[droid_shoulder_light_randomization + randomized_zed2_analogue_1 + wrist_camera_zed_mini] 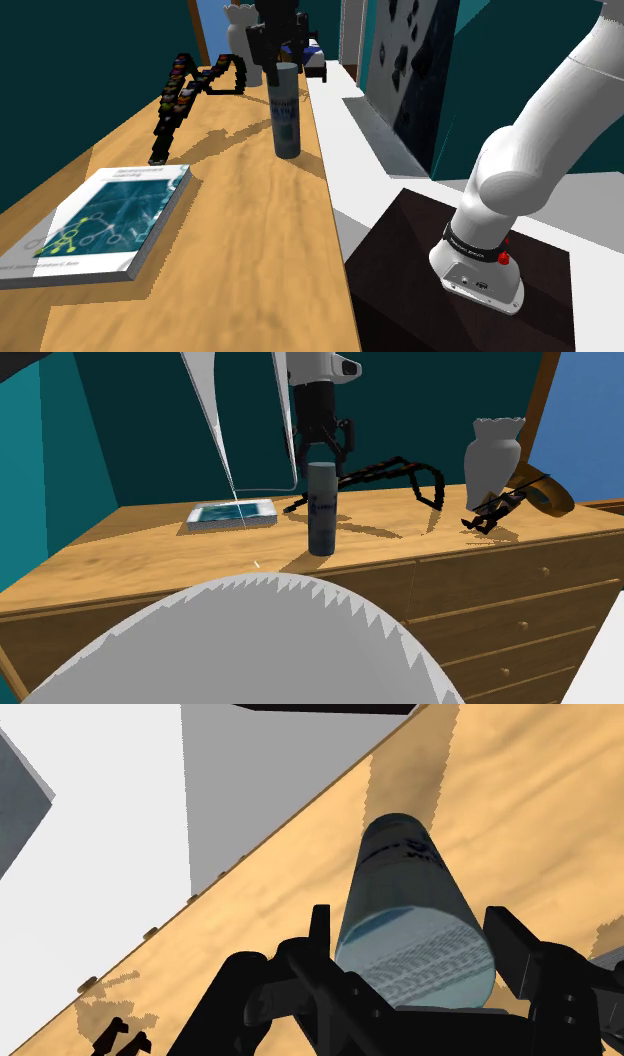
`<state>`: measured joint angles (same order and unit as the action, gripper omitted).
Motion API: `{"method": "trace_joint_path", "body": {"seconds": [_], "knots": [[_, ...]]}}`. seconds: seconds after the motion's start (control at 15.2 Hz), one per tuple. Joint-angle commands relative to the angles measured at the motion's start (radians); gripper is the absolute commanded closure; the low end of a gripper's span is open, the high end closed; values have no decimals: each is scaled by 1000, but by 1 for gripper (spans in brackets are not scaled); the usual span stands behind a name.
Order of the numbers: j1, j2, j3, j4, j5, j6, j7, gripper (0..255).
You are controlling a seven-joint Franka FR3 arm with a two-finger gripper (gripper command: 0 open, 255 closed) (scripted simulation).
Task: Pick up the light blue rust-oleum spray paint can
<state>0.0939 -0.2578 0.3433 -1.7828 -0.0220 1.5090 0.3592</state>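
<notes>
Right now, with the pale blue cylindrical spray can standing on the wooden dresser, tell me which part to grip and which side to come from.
Grip the pale blue spray can on its upper straight wall, coming from directly above. It stands upright on the wooden dresser top, and the black gripper hangs over it, fingers open either side of its round body.

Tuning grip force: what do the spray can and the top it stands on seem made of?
Spray can: smooth light blue-grey body, likely painted metal, though the render leaves it open. Dresser top: wood, by its tan grain streaks; matte finish.
</notes>
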Motion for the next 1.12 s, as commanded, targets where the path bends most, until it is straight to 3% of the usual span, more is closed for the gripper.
{"method": "trace_joint_path", "body": {"seconds": [0.0,0.2,1.06], "knots": [[-1,1,-1,-1,-1,0,0,255],[-1,8,1,20,-3,-15,2,255],[-3,91,15,289,-29,-206,7,255]]}}
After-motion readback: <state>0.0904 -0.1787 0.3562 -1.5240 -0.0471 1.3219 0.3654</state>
